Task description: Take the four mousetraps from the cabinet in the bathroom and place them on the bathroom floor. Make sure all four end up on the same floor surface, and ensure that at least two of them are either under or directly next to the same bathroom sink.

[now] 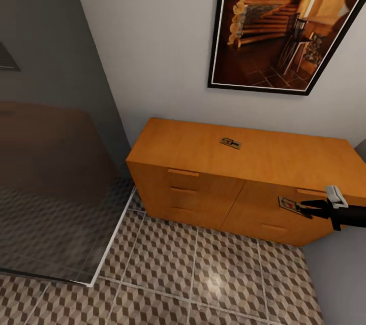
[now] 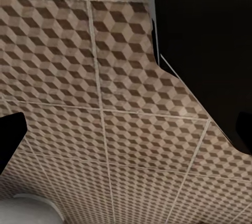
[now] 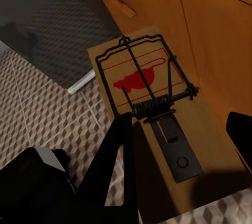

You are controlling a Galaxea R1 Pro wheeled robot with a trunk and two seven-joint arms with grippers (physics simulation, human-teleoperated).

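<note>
Head view: low orange-brown cabinet [image 1: 203, 162] against the white wall, drawer fronts facing the camera, cube-pattern bathroom floor [image 1: 203, 279] in front of it. One mousetrap [image 1: 230, 143] lies flat on the cabinet top, roughly centre, a bit toward 12 o'clock, well apart from everything else. Right gripper [image 1: 305, 210] comes in from 3 o'clock, black fingers pointing toward 9 o'clock, clamped on a second mousetrap [image 1: 290, 206], held in the air in front of the cabinet's right drawer fronts, off the floor. Right wrist view: the held mousetrap [image 3: 152, 103] is a tan board with a dark wire bar, spring, a red mouse print and a black latch plate; one black finger [image 3: 118, 150] lies against the board's edge, the other finger [image 3: 241, 129] sits at the far side, so the jaws are narrowed on the board. Cabinet drawers [image 3: 157, 9] just behind it, tiled floor [image 3: 37, 108] below. A glass shower panel [image 1: 56, 203] with a white bottom edge stands at 9 o'clock of the cabinet. Framed log-cabin picture [image 1: 284, 25] on the wall above the cabinet. Left wrist view: cube tiles [image 2: 105, 77] with pale grout, dark shapes at the edges; cannot tell how the left hand's jaws stand.
</note>
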